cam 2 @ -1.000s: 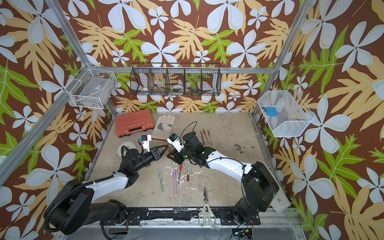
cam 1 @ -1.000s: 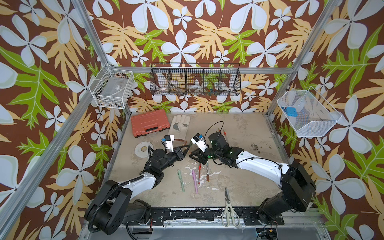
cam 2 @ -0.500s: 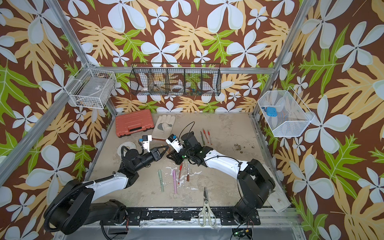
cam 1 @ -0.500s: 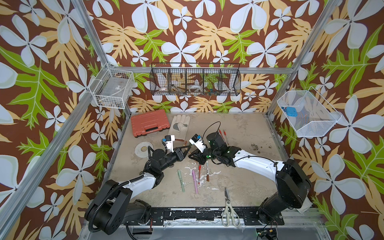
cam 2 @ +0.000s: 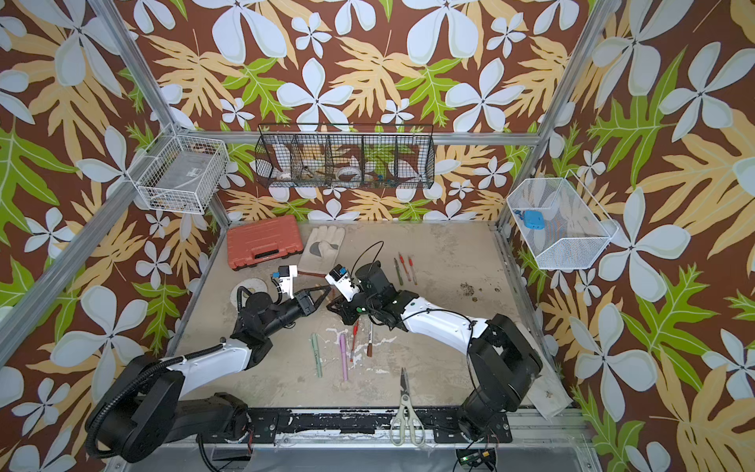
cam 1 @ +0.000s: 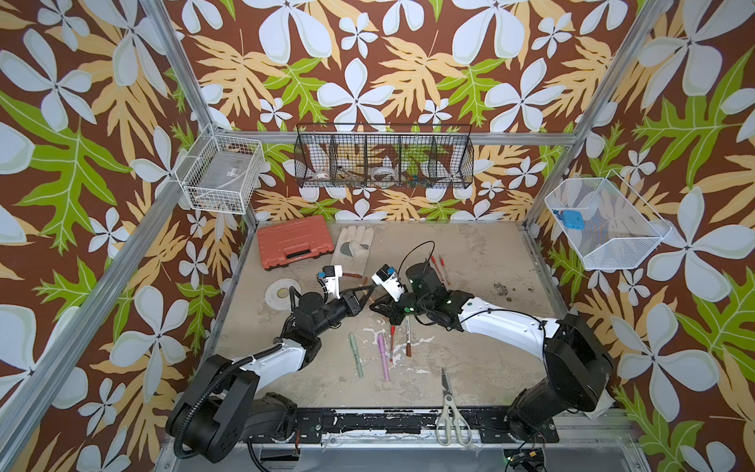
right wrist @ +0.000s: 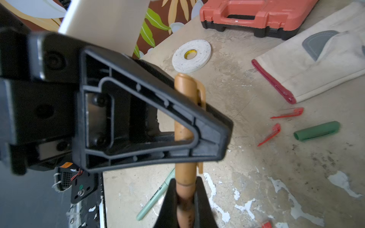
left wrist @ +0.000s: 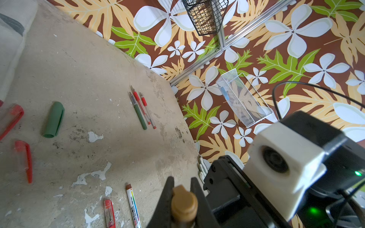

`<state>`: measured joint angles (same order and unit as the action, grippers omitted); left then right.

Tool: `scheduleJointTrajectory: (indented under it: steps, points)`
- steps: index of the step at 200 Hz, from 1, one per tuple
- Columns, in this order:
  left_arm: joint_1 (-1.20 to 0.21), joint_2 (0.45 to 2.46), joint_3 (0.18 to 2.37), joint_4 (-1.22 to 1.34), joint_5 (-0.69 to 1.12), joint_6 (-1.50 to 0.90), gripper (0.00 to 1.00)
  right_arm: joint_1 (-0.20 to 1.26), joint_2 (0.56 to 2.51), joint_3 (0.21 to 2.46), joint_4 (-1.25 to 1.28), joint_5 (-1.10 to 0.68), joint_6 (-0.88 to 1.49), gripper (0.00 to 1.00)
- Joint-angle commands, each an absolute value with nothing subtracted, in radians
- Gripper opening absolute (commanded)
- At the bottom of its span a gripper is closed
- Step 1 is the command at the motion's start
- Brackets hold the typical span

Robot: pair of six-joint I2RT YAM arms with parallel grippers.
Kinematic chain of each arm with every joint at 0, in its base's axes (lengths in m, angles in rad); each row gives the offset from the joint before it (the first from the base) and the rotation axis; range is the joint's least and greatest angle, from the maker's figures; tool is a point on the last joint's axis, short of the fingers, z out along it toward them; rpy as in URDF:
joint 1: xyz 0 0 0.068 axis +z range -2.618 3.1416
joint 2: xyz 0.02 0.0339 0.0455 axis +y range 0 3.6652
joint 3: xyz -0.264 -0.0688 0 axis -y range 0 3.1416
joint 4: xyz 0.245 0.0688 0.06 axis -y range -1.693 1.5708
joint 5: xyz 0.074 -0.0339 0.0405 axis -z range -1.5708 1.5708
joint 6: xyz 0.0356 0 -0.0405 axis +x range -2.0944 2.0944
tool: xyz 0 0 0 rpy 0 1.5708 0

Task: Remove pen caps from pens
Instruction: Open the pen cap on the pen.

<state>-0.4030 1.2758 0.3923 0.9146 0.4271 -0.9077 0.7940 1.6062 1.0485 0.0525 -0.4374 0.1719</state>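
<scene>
Clamped on the barrel of the tan pen [right wrist: 183,128] with the right gripper [right wrist: 185,199], jaws drawn in tight against it. Squeezed around the tan cap [right wrist: 185,86] at the pen's other end with the left gripper [left wrist: 182,197], jaws likewise pressed onto it. Held in the air between the two arms, above the middle of the table [left wrist: 88,69], cap seemingly fully seated, so apparently set for pulling apart. Just beyond, loose on the table and done with: a dark green cap [left wrist: 53,119] and two red caps [left wrist: 25,158]. Farther off toward the back wall, side by side and bare-tipped: a dark green pen [left wrist: 140,116] and two red-and-clear pens [left wrist: 142,109]. Roughly a third finished, by that count. Left to do besides the tan one, in a loose row nearer the robot's base in a top view: pale green pen [cam 1: 355,353], pink pen [cam 1: 382,357], capped red pen [cam 1: 392,341], white pen [cam 1: 407,335] with a brown cap, all seemingly capped. Around the edges, no part of the job: a tape roll [right wrist: 201,53], a work glove [right wrist: 325,65], an orange tool case [right wrist: 256,13], scissors [cam 1: 449,408]. As for writing: red letters on the tape roll's yellow core, seemingly 3M; a coloured strip and small print along the white pen, too small to read; dark script on the pale green pen, blurred.
</scene>
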Motion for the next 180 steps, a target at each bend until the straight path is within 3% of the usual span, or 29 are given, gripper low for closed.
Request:
scheduleJointTrajectory:
  steps: [1,40,71,136,157,180]
  points:
    - [-0.381,1.263,0.421,0.920,0.326,-0.931,0.00,0.843,1.612,1.053,-0.059,-0.220,0.126,0.00]
    - [-0.367,1.211,0.449,0.865,0.264,-0.895,0.00,0.891,1.586,1.056,-0.086,-0.064,0.155,0.00]
    - [-0.354,1.205,0.444,0.924,0.298,-0.886,0.00,0.840,1.541,0.991,0.020,-0.392,0.162,0.00]
    - [-0.341,1.229,0.431,1.032,0.359,-0.893,0.00,0.736,1.533,0.926,0.148,-0.759,0.222,0.00]
    - [-0.339,1.223,0.438,1.015,0.348,-0.893,0.00,0.742,1.533,0.950,0.050,-0.599,0.173,0.00]
    - [-0.338,1.204,0.451,0.939,0.287,-0.882,0.00,0.811,1.513,0.968,-0.042,-0.258,0.129,0.00]
